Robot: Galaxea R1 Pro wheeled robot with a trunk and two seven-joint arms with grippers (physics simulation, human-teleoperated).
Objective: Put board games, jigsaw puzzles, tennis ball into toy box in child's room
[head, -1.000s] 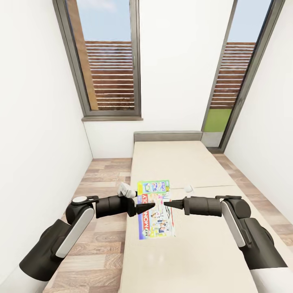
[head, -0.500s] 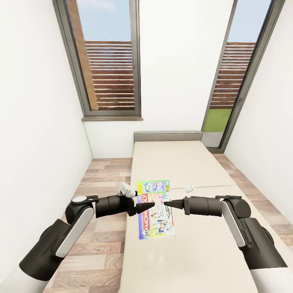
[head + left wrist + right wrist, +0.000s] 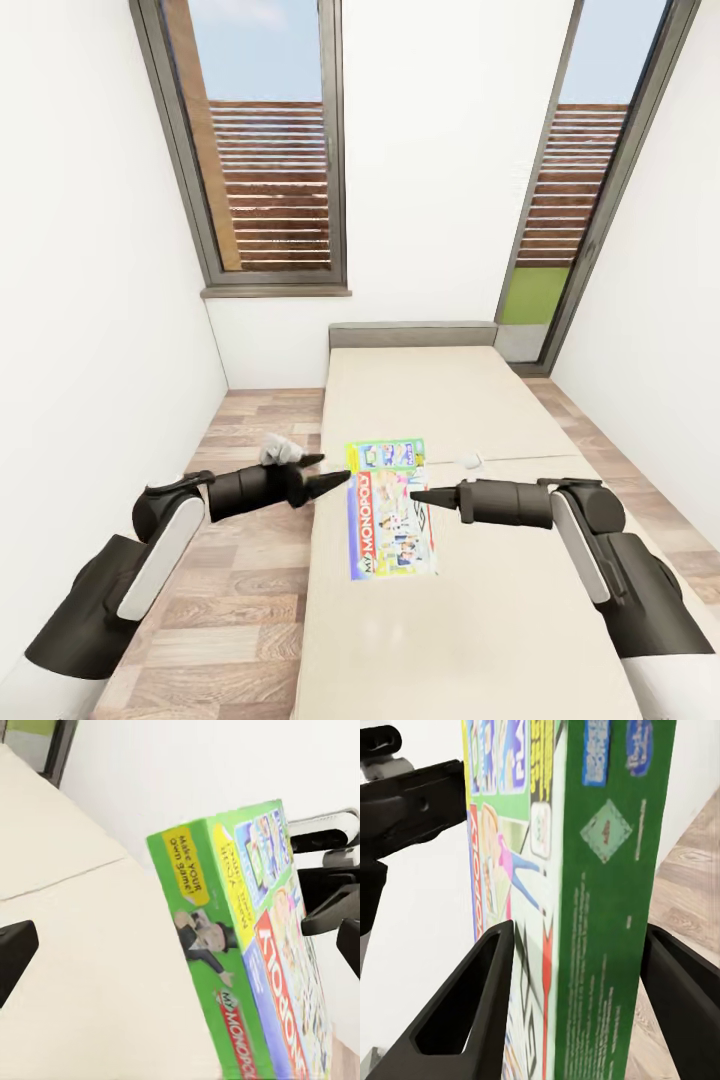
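1. Held by the right tool above the beige mattress of the bed [image 3: 440, 400], the My Monopoly board game box [image 3: 390, 510] sits close to the bed's left edge, with its long side running toward the headboard.

2. In the right wrist view, the right tool's two dark fingers stand on both sides of the green side wall of the box. The fingers hold the cardboard.

3. In the head view, the left tool [image 3: 330, 483] points at the left edge of the box, near its far corner. Its two fingers show spread apart there, and in the left wrist view one dark finger [image 3: 15, 952] stands apart from the box, so it is open. It grips nothing.

4. I judge the box to be light and stiff, a thin cardboard box with a smooth printed cover that can slip. A grip across the thin height, lid against bottom, should hold better than a press on the wide faces, and a strong squeeze may dent the lid.

5. The mattress is soft.

6. The box is near the bed's left edge, above the wood-plank floor [image 3: 240, 560], so a sideways push could drop it. The mattress to the right and toward the headboard is free, and the white wall [image 3: 100, 350] on the left limits the left arm.
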